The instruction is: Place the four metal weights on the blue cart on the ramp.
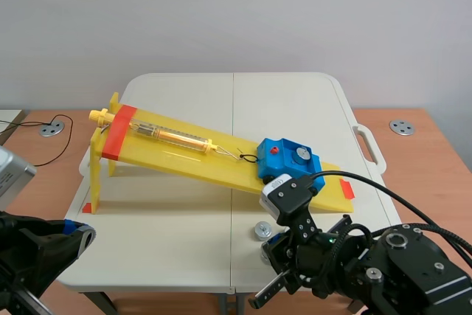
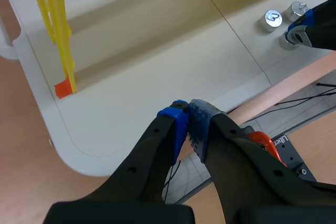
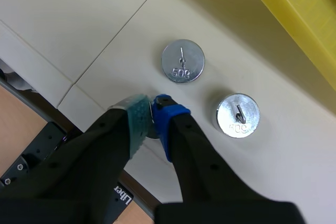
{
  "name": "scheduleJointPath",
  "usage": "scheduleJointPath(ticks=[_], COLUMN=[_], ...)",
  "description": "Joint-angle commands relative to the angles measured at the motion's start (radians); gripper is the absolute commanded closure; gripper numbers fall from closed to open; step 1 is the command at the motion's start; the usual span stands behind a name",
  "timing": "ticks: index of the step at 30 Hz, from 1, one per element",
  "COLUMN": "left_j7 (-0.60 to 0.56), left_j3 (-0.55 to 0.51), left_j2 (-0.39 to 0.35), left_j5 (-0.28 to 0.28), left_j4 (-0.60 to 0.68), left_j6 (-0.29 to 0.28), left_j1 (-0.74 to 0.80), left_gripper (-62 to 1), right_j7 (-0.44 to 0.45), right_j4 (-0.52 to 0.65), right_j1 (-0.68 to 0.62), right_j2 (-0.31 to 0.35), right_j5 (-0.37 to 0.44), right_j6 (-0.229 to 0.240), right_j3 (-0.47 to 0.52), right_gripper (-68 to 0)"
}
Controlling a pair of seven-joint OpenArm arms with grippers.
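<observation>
Scene, ramp: the yellow ramp (image 1: pixel 184 154) slopes down across the table (image 1: pixel 184 241) toward my right side
Scene, cart: the blue cart (image 1: pixel 284 161) sits at the ramp's low end; 1 cart weight (image 1: pixel 301 155) rests on top
Scene, table weights: 3 table weights stand on the table below the ramp, just beside my right gripper (image 1: pixel 274 254)
Scene, left: my left gripper (image 1: pixel 80 232) hangs at the table's near corner, well apart from the cart
Left wrist, grip: clenched on nothing, pads meeting; the table edge lies under them
Right wrist, grip: shut with no weight held; only a sliver of metal shows beyond my pads
Right wrist, others: far weight (image 3: pixel 182 61) ahead; side weight (image 3: pixel 239 115) beside; both on the table
</observation>
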Motion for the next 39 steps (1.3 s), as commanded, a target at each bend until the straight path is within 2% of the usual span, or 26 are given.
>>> scheduleJointPath(ticks=[1, 6, 13, 17, 19, 23, 27, 30, 39], left_j7=[-0.099, -0.099, -0.099, -0.099, -0.099, -0.099, -0.099, -0.1, -0.099], left_j3=[-0.013, -0.013, -0.013, -0.013, -0.013, -0.013, -0.013, -0.013, -0.013], left_j2=[0.005, 0.005, 0.005, 0.005, 0.005, 0.005, 0.005, 0.005, 0.005], left_j5=[-0.075, -0.075, -0.075, -0.075, -0.075, -0.075, -0.075, -0.075, -0.076], left_j4=[0.043, 0.043, 0.043, 0.043, 0.043, 0.043, 0.043, 0.043, 0.043], left_j6=[-0.018, -0.018, -0.018, -0.018, -0.018, -0.018, -0.018, -0.018, -0.018], left_j1=[-0.006, -0.006, -0.006, -0.006, -0.006, -0.006, -0.006, -0.006, -0.006], left_gripper=[-2.9, -2.9, -2.9, -2.9, -2.9, -2.9, -2.9, -2.9, -2.9], right_j7=[0.065, 0.051, -0.003, -0.056, -0.08, -0.116, -0.112, -0.101, -0.102], right_j4=[0.037, 0.098, 0.367, 0.506, 0.563, 0.645, 0.66, 0.65, 0.533], right_j1=[0.07, 0.057, -0.061, -0.134, -0.163, -0.2, -0.202, -0.171, -0.029], right_j2=[0.008, 0.035, 0.097, 0.108, 0.108, 0.107, 0.086, 0.045, -0.051], right_j5=[0.014, 0.043, 0.18, 0.277, 0.342, 0.476, 0.577, 0.581, 0.581], right_j6=[-0.015, -0.015, -0.003, 0.008, 0.027, 0.027, 0.026, 0.014, 0.014], right_j3=[0.01, 0.016, 0.121, 0.218, 0.273, 0.377, 0.468, 0.502, 0.499], right_gripper=[-0.7, -0.7, -0.7, -0.7, -0.7, -0.7, -0.7, -0.6, -0.6])
